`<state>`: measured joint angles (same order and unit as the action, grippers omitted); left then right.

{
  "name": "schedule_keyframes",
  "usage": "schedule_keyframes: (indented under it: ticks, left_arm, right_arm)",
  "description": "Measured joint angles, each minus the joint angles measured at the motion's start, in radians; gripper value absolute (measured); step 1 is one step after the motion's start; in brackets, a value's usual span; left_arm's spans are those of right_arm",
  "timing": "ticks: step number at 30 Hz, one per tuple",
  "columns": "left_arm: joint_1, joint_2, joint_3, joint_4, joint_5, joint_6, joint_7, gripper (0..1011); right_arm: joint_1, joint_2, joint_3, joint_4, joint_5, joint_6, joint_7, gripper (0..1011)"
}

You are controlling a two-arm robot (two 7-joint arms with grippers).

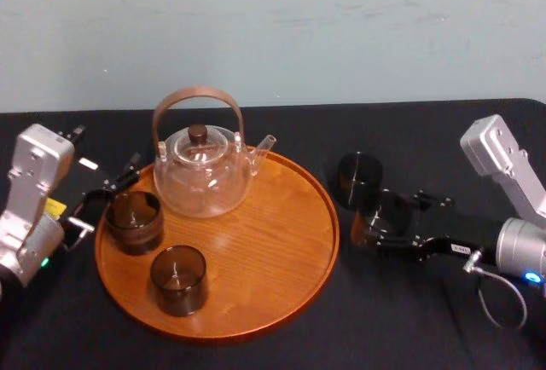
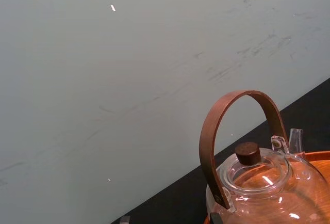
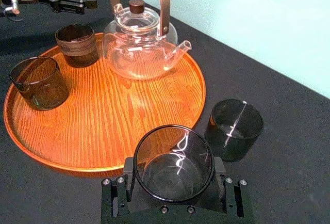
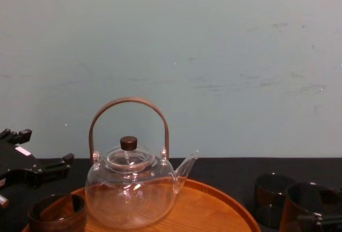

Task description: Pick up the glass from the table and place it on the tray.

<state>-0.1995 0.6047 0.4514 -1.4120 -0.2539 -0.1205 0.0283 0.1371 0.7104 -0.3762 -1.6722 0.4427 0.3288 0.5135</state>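
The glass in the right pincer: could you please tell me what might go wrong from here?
1. The right pincer holds a smooth glass, which may slip when lifted.
2. The other glass stands close beside it and could be knocked.
3. The tray rim lies in the way; a low carry may catch it.
The left pincer sits open at the tray's left edge.

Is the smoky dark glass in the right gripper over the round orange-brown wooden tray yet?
No, the right gripper holds the glass beside the tray, past its rim, over the black table.
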Motion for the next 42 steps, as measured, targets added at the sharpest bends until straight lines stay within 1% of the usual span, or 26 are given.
schedule_keyframes:
  ticks: [9, 11, 21, 31, 33, 37, 38, 42]
  left_arm:
    - [0.000, 0.000, 0.000, 0.000, 0.000, 0.000, 0.000, 1001]
    - [0.000, 0.000, 0.000, 0.000, 0.000, 0.000, 0.000, 1001]
    - [0.000, 0.000, 0.000, 0.000, 0.000, 0.000, 0.000, 1001]
    - [0.000, 0.000, 0.000, 0.000, 0.000, 0.000, 0.000, 1001]
    - [0.000, 0.000, 0.000, 0.000, 0.000, 0.000, 0.000, 1001]
    - [0.000, 0.000, 0.000, 0.000, 0.000, 0.000, 0.000, 1002]
    - [0.000, 0.000, 0.000, 0.000, 0.000, 0.000, 0.000, 1001]
    - [0.000, 0.000, 0.000, 0.000, 0.000, 0.000, 0.000, 1002]
  right_arm:
    - [0.062, -0.009, -0.046, 0.023, -0.020, 0.001, 0.020, 898]
    - [0.080, -0.014, -0.063, 0.031, -0.026, 0.001, 0.029, 898]
    - [0.140, -0.037, -0.119, 0.054, -0.048, -0.002, 0.060, 898]
    - [0.177, -0.061, -0.166, 0.063, -0.059, -0.010, 0.086, 898]
    - [0.189, -0.072, -0.183, 0.071, -0.061, -0.013, 0.093, 898]
    - [0.205, -0.088, -0.201, 0.083, -0.066, -0.018, 0.099, 898]
    - [0.205, -0.088, -0.201, 0.083, -0.066, -0.018, 0.099, 898]
    - [0.218, -0.106, -0.215, 0.097, -0.066, -0.023, 0.101, 898]
